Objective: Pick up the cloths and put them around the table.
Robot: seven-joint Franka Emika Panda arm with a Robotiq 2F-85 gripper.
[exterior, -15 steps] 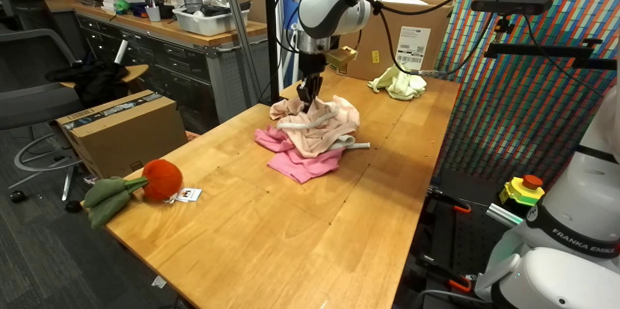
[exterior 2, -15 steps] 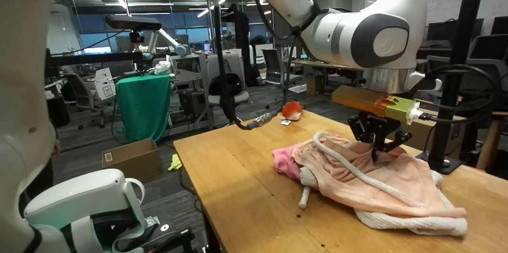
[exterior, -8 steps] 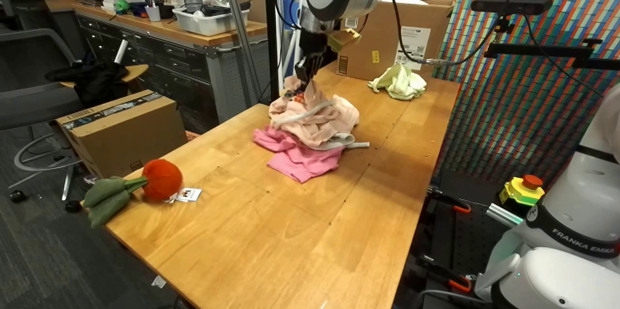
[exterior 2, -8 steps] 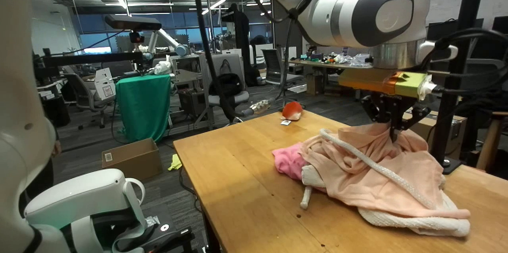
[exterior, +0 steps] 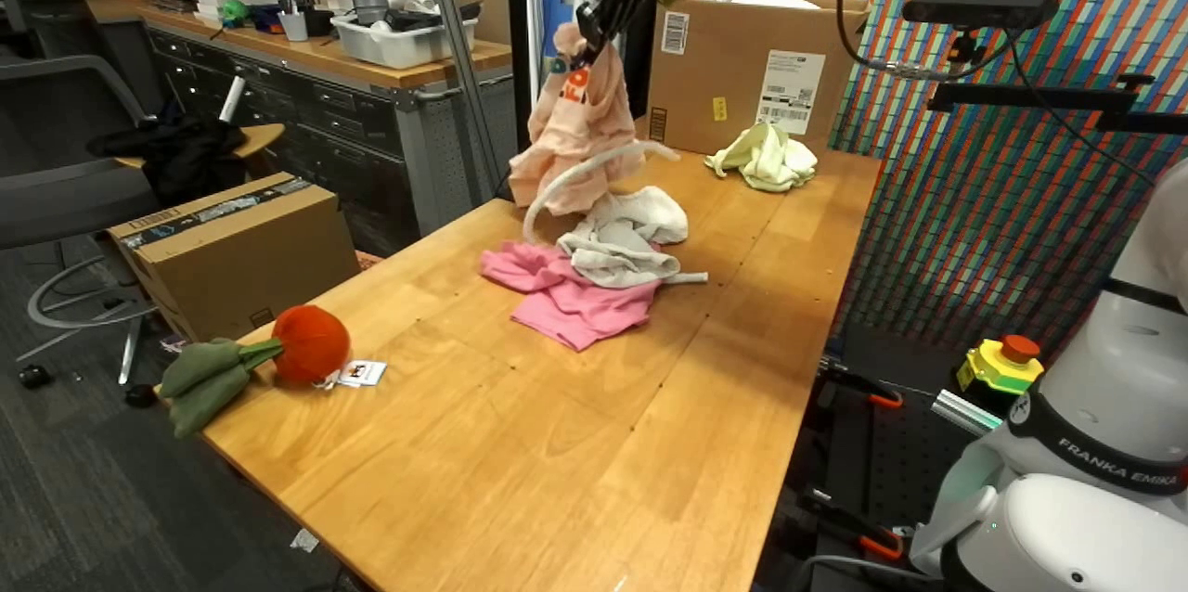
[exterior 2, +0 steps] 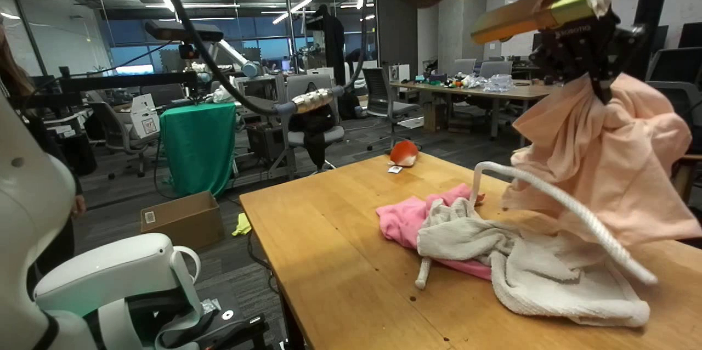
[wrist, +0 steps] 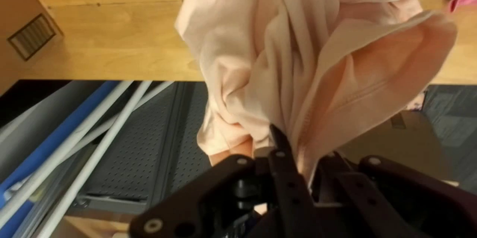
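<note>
Holding the peach cloth [exterior 2: 609, 158] up beside the white cloth [exterior 2: 532, 262], I judge it light, limp and robust; a bunched fold seems the place to pinch. My claw [exterior 2: 601, 92] is closed on its top. A white cord [exterior 2: 589, 219] arcs up near the white cloth and might snag. Partly beneath the white cloth lies the pink cloth [exterior: 594, 312]; well apart, the pale green cloth [exterior: 766, 160].
</note>
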